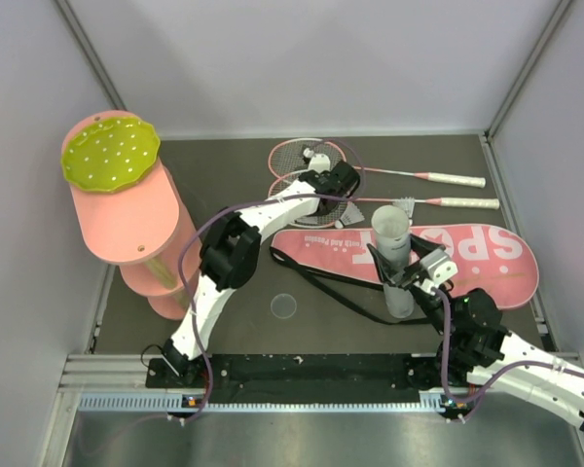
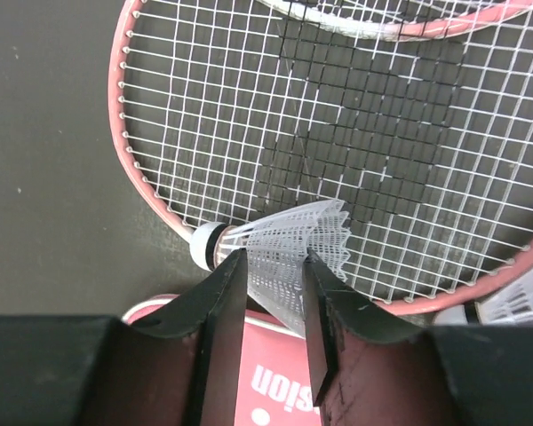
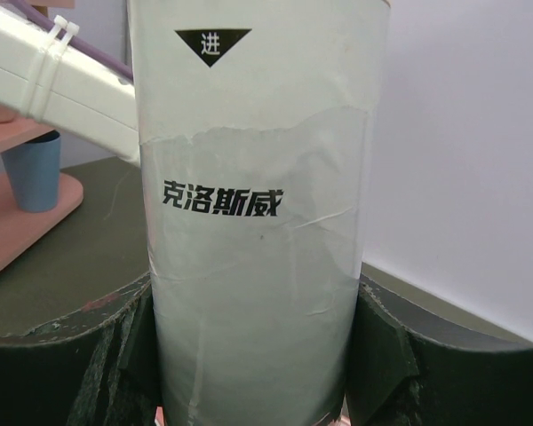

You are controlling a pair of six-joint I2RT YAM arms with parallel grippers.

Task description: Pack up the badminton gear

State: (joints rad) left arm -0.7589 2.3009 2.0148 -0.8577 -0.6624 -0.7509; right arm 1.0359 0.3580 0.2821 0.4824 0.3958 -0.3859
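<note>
The left pincer (image 2: 274,266) is clamped on the netted skirt of a shuttlecock (image 2: 293,235), one finger on each flank, with the cork nose sticking out to its left. Taking the skirt rather than the round cork looks deliberate, since the skirt gives two sides to pinch. The shuttlecock sits right at the fingertips, over the rim and strings of a pink-framed racket (image 2: 364,160); whether it is resting on them or just clear of them I cannot tell. Beyond the fingertips, a second racket (image 2: 409,22) overlaps the first. Another shuttlecock (image 2: 520,297) lies just to this pincer's right, the pink bag (image 2: 280,390) shows beneath the fingers, and the dark table (image 2: 44,177) stretches off to the left.

The right pincer (image 3: 258,373) grips the white tube (image 3: 258,204) around its middle, a finger on either side. It holds the tube upright with the mouth facing up, above the bag and near the left pincer. That pose probably makes the tube a steady receiver, so the left arm can drop the shuttlecock in. Both rackets lie outside the bag, so packing looks barely begun
</note>
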